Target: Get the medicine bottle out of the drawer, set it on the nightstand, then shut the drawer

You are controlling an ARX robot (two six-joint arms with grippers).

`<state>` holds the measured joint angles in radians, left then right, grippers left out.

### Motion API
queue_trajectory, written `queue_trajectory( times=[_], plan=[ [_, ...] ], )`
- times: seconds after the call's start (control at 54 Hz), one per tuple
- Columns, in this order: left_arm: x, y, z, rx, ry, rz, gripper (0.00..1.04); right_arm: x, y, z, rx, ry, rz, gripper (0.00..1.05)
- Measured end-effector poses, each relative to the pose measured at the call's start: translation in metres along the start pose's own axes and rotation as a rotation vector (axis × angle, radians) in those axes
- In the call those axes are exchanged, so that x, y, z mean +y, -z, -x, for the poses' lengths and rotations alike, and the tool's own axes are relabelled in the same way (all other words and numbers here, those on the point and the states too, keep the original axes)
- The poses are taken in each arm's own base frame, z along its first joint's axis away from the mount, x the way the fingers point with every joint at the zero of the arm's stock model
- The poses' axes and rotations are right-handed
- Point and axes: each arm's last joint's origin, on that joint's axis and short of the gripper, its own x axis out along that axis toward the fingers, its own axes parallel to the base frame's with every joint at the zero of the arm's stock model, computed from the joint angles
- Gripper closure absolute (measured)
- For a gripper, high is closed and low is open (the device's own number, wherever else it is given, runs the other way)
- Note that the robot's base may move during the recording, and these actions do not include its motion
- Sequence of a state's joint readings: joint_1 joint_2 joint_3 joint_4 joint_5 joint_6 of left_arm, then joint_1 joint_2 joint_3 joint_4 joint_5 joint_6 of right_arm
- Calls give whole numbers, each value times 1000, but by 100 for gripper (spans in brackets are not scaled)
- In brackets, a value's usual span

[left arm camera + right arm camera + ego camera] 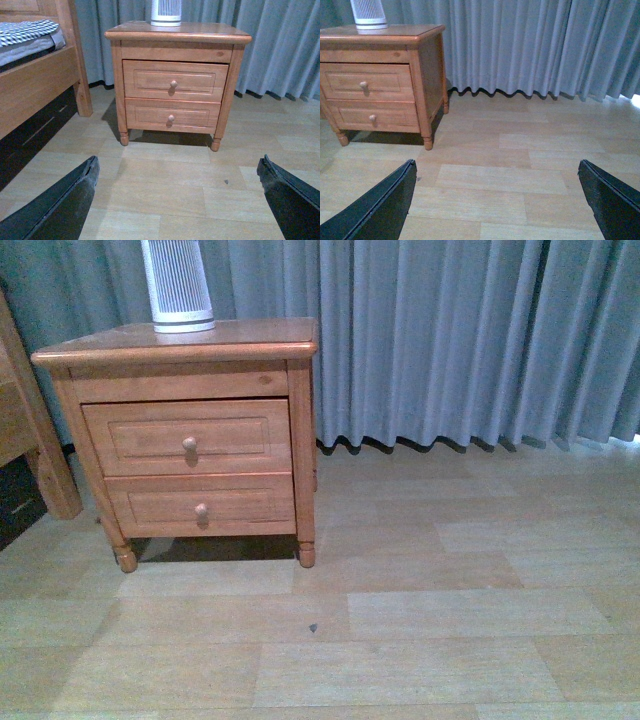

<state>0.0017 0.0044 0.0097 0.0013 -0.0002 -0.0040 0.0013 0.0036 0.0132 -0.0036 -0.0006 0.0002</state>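
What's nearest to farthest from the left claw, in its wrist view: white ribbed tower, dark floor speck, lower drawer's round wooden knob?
1. Dark floor speck, on the floor ahead.
2. Lower drawer's round wooden knob, reddish nightstand front.
3. White ribbed tower, atop the nightstand.

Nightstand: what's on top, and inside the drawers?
On the nightstand stands only a white ribbed tower. The drawer and the shallower drawer below are shut, so their insides are hidden; no medicine bottle shows.
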Motion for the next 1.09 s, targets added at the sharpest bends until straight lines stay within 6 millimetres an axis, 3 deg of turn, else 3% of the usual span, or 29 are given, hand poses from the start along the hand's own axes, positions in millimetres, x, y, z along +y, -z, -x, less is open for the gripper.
queue_trajectory(
  times=[1.093],
  plan=[
    [0,0,0,0,0,0,7,0,0,0,0,0,0,7]
  ],
)
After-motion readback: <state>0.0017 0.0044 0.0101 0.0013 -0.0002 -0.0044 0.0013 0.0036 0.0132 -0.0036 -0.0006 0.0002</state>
